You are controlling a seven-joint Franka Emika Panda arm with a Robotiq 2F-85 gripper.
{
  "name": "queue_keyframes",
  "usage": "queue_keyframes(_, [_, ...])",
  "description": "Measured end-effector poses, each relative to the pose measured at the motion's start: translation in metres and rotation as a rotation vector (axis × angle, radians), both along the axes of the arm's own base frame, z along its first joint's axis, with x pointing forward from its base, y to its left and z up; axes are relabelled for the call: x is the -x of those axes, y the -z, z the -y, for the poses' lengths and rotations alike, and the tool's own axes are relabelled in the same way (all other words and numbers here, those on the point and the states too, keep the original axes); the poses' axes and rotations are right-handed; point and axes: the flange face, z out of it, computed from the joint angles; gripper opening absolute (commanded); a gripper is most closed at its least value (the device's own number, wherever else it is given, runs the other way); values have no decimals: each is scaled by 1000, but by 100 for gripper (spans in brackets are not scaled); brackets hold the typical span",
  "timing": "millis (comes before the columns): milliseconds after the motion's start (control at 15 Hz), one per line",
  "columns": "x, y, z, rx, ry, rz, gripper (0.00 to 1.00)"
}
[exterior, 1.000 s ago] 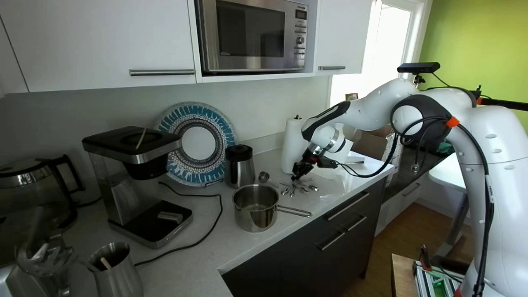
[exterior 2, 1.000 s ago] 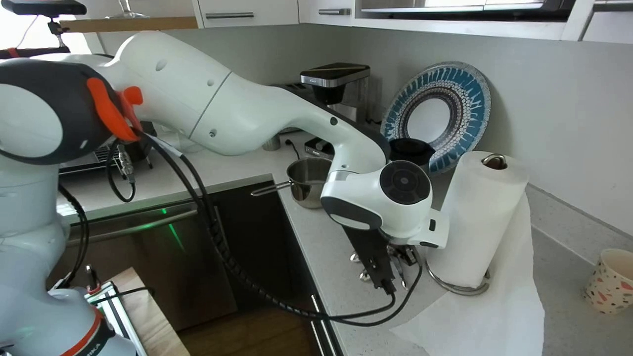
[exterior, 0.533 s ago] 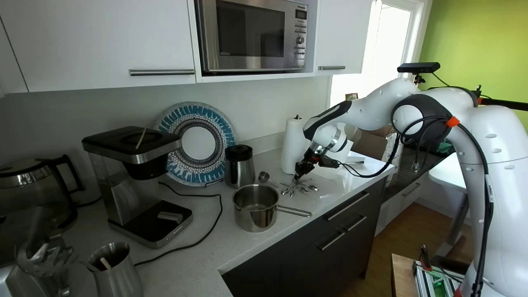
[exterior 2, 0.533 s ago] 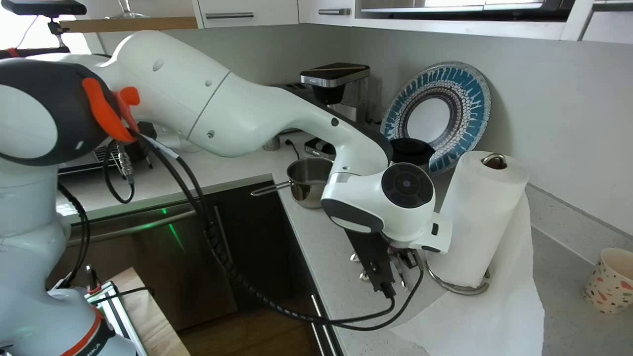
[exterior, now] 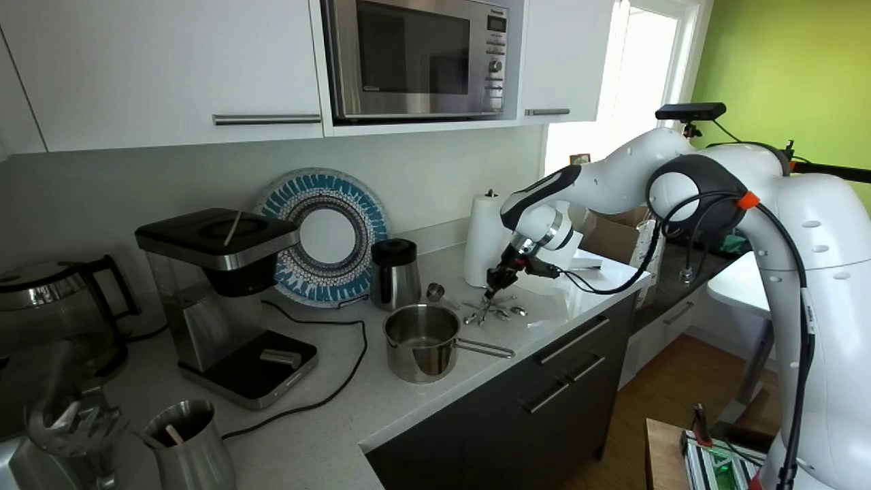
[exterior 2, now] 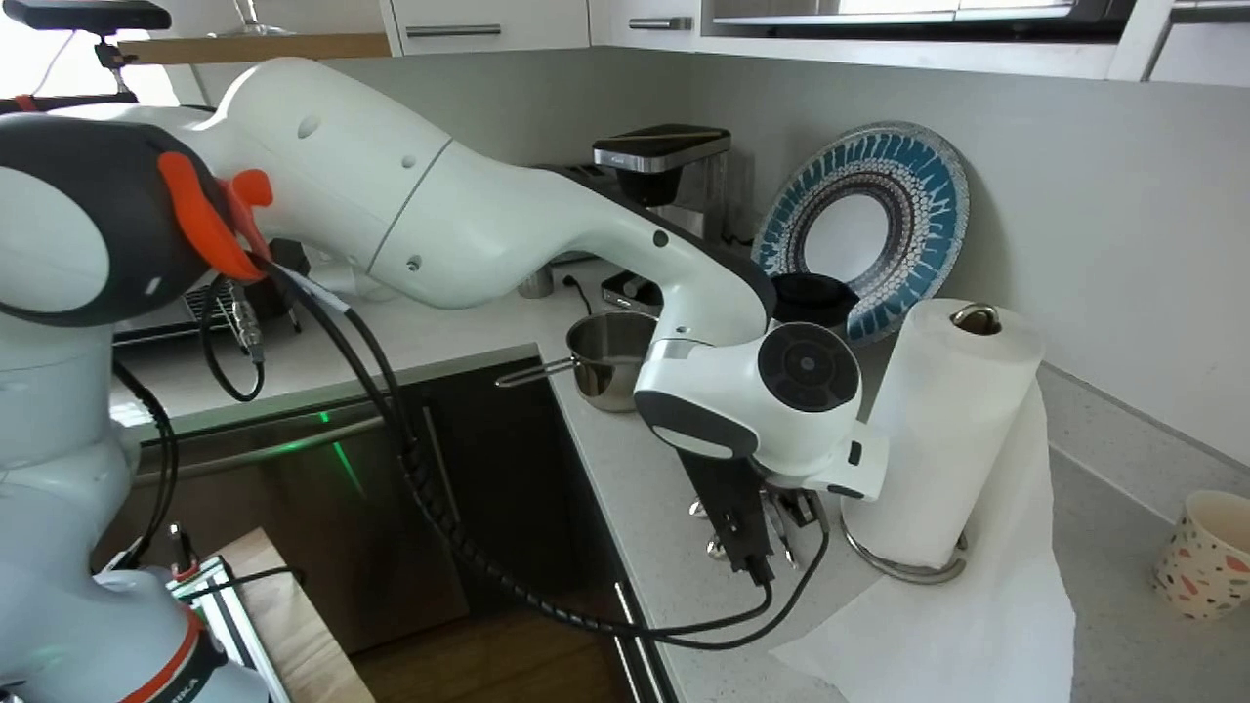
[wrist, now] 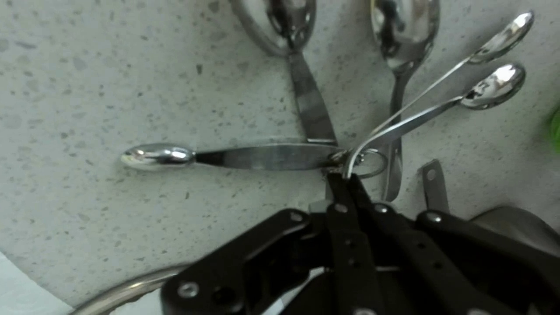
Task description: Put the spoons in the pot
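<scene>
Gripper (wrist: 348,178) is clamped on a thin handle (wrist: 415,121) by the ring (wrist: 385,162), probably so the spoons (wrist: 262,156) fanned on the counter (wrist: 109,92) lift together (can't really see if it links them all), pot (exterior: 412,354) parked nearby for a short carry.

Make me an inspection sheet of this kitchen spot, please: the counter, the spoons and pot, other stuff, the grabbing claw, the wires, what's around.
Surface: pale speckled counter; paper trails from the paper towel roll.
Job's things: silvery spoons fanned out near the upright pot, not inside it.
Clutter: coffee machine, metal jug, patterned plate, patterned cup.
Gripper: jaws shut on at least one of the spoons, by the handle; exact number unclear.
Cables: black cables along the arm; a cord on the counter.
Surroundings: microwave between cupboards; green wall.
</scene>
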Motion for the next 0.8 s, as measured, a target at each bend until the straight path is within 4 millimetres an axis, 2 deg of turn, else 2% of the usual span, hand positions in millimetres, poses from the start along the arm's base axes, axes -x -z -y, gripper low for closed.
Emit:
queue_keyframes(133, [0,-10,1,8,0,13,1])
queue_keyframes(267, [0,-32,2,33,-8,39,1])
queue_keyframes(533, [-2,-97,-3,124,-56,121,1])
queue_keyframes(800, [-13,-156,-19,233,-123,188,0])
